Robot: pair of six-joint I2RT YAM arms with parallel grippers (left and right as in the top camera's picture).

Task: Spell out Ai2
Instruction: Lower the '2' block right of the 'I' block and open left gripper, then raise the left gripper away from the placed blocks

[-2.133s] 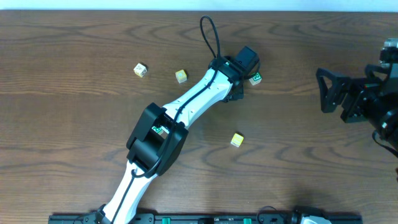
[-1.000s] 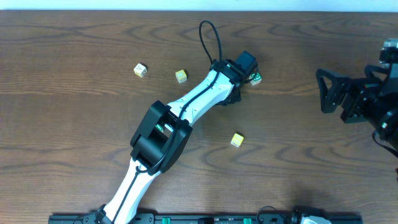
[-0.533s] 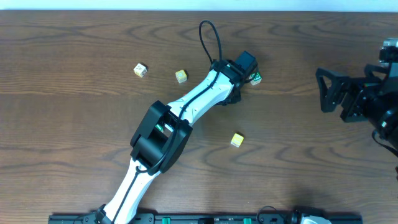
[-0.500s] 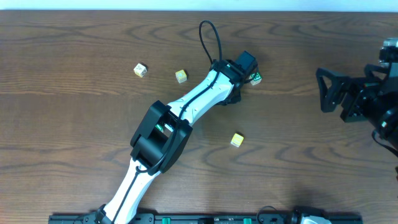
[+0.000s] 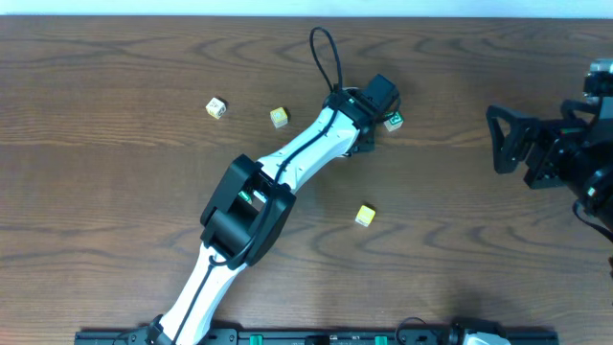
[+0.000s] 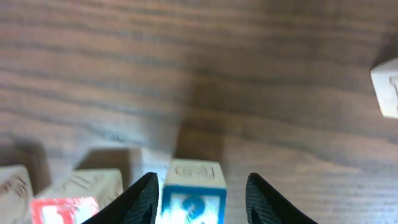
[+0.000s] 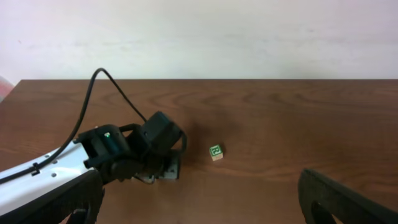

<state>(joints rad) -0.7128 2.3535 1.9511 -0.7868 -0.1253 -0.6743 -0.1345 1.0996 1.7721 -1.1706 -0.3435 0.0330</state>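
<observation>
In the left wrist view the blue cube with a white 2 (image 6: 191, 198) stands on the table between my left gripper's (image 6: 202, 182) fingers. The left finger (image 6: 144, 198) is close against it and a gap shows before the right finger (image 6: 266, 198), so the jaws are open. Left of it stands a white cube with a red face (image 6: 76, 198), and another pale cube (image 6: 12, 191) sits at the frame's edge; their letters are unreadable. In the overhead view my left gripper (image 5: 364, 129) hides these cubes. My right gripper (image 5: 506, 140) hangs open and empty at the far right.
A green cube (image 5: 393, 121) lies just right of the left wrist, seen too as the green cube (image 7: 216, 152). Two yellow cubes (image 5: 279, 117) (image 5: 365, 215) and a pale cube (image 5: 216, 107) lie around the left arm (image 5: 287, 163). A pale block (image 6: 385, 87) shows at the right.
The left wrist has shifted very slightly up and to the right. The loose cubes and the right arm have not moved.
</observation>
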